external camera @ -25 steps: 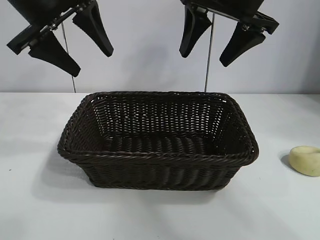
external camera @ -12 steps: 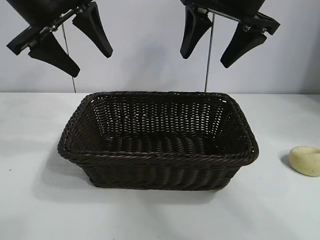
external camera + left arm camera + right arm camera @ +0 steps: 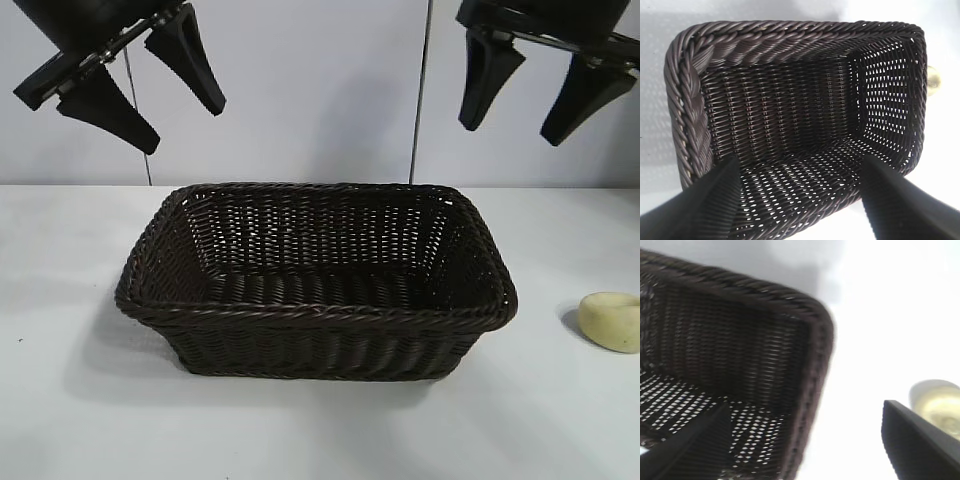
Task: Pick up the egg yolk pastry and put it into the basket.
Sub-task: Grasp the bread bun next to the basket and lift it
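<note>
Out on the table right of the basket (image 3: 318, 315), well clear of it, sits the egg yolk pastry (image 3: 611, 321). Looks light and crumbly, so I'd pinch its round sides gently. Right gripper (image 3: 545, 98) hangs high, jaws apart, empty; left gripper (image 3: 140, 90) same.

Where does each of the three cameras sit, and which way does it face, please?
Exterior: in front, raised, looking down at the basket, both open claws hanging above: left claw, right claw.
Left wrist: above, looking down into the basket between its claw's fingers.
Right wrist: over the basket's corner, its fingers showing.
All share the egg yolk pastry.
</note>
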